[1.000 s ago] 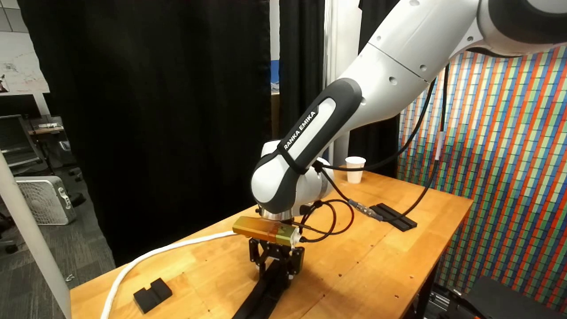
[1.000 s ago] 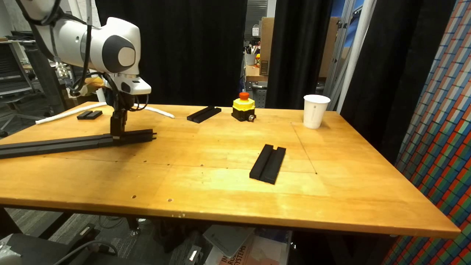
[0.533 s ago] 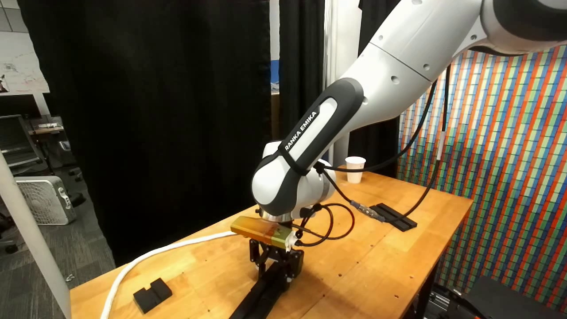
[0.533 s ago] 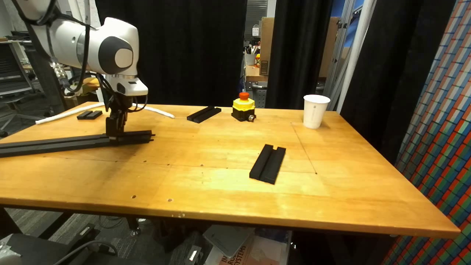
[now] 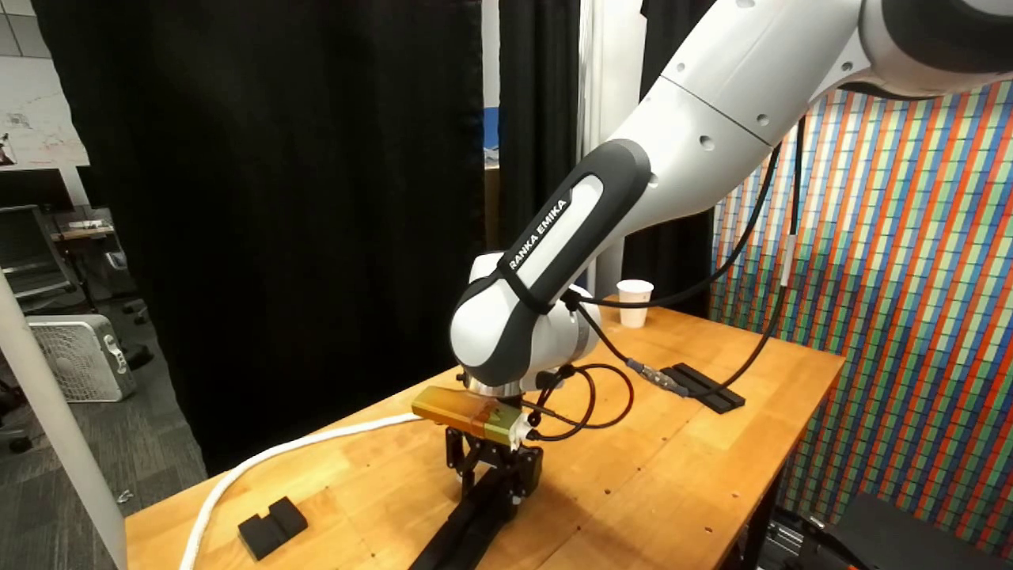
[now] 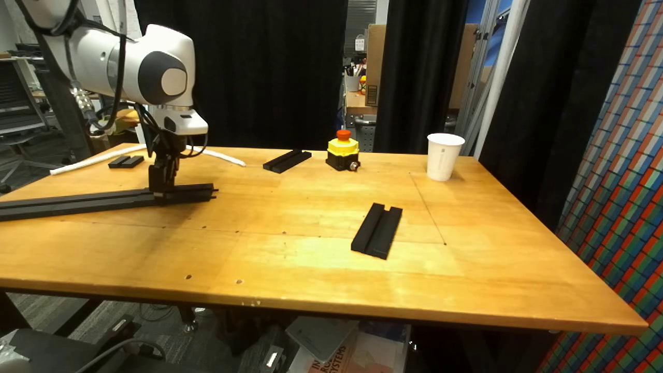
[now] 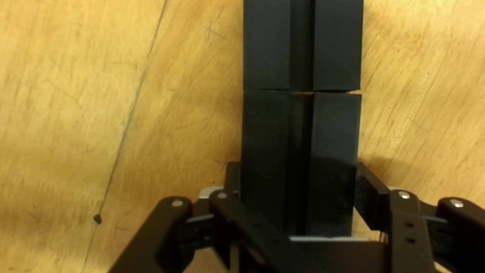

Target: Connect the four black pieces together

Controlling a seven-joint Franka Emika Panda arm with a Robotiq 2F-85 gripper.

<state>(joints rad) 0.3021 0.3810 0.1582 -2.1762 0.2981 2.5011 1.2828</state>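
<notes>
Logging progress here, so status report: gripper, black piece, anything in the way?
Gripper shut on end black piece. Slight gap showing between it and neighbouring piece. No obstruction visible between them.

In an exterior view, we see a button box (image 6: 342, 151) above centre and a cup (image 6: 444, 158) right of centre.

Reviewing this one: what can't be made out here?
Black strip: the picture edge cuts off one end in both exterior views and the wrist view; piece count unknown.
Its other end: hidden behind the gripper in the wrist view.
Seam: any locking is hidden beneath the top faces, wrist view.
White cup: marking too small, in an exterior view.
</notes>
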